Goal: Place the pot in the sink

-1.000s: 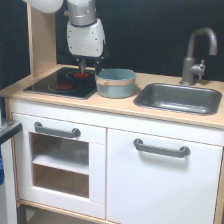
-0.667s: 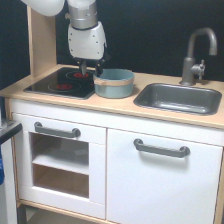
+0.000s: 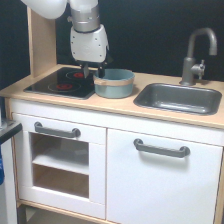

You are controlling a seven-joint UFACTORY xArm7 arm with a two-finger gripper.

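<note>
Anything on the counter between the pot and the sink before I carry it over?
No. In the exterior view, only a bare strip of light wood countertop lies between the pot and the sink.

Light wood countertop (image 3: 125, 105), smooth and matt, pale grain barely showing. The hob (image 3: 62, 82) is glossy black, glass-like, with red rings under the sheen. The pot (image 3: 114, 83) looks matt teal, with a tan wood-toned band. The sink (image 3: 176, 98) is dark grey metal, satin with soft highlights; the faucet (image 3: 197, 56) is a duller grey. Cabinet doors (image 3: 160, 175) are smooth white, handles (image 3: 161, 148) matt grey. The arm's shell (image 3: 88, 42) is glossy white plastic.
</note>
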